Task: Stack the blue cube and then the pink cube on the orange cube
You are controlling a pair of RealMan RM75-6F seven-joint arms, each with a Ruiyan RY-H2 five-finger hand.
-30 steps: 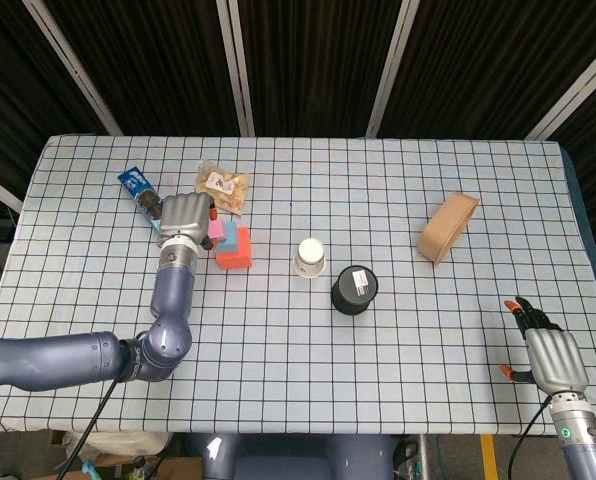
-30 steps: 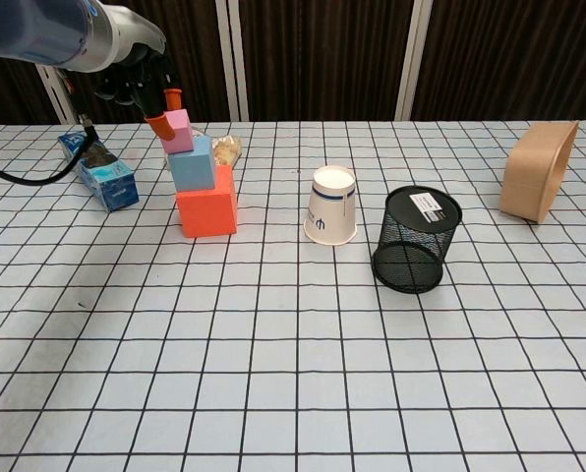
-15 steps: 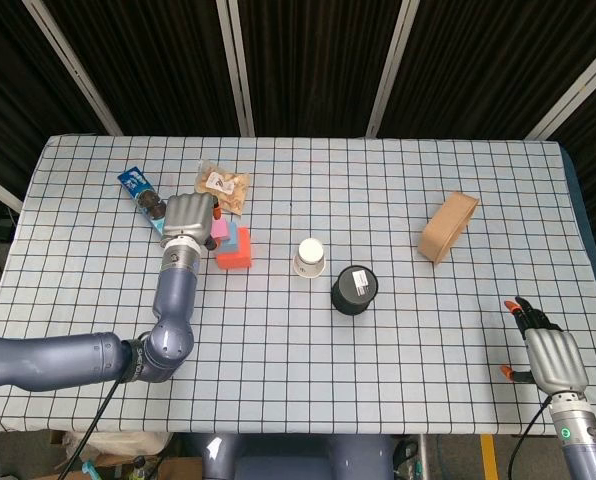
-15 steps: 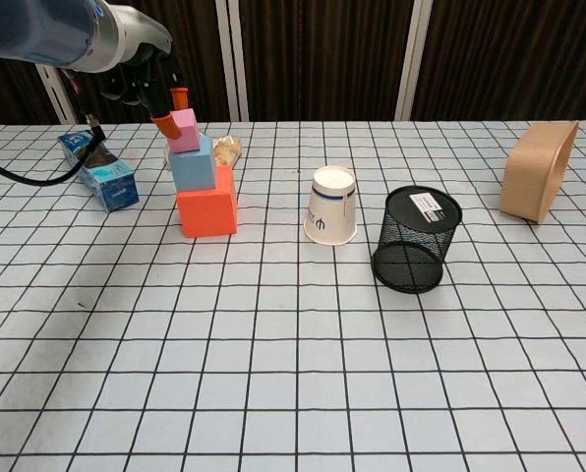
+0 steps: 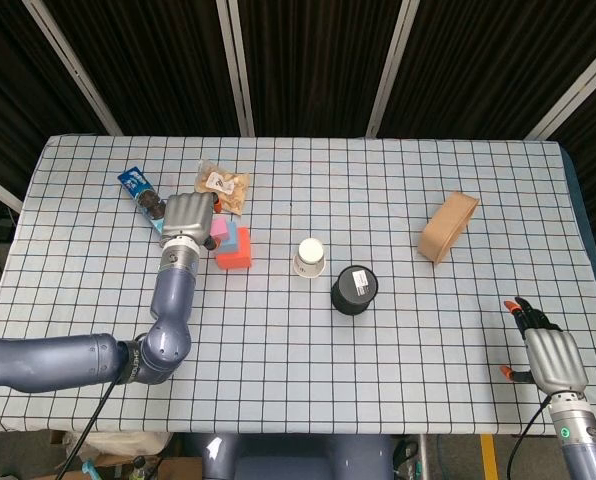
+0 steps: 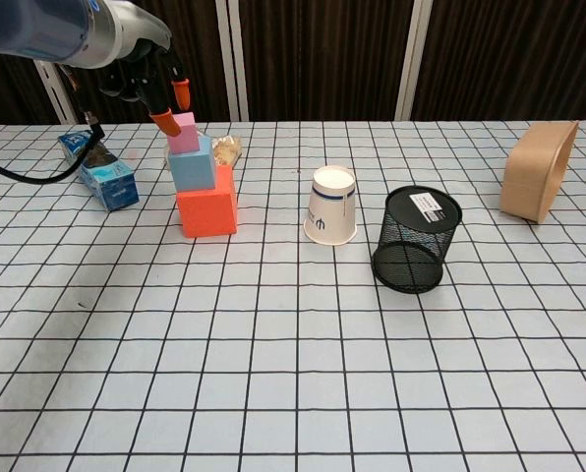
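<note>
Left hand [image 6: 141, 74] fingers spread, orange fingertip [image 6: 162, 122] touching pink cube [image 6: 184, 133]

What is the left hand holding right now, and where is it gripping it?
Apparently nothing: the left hand hovers above the pink cube, fingertips spread just over its top. Contact cannot be ruled out.

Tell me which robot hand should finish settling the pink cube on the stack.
Left. The left robot hand is right at the pink cube atop the blue cube; the right robot hand hovers near the table's near right corner.
</note>
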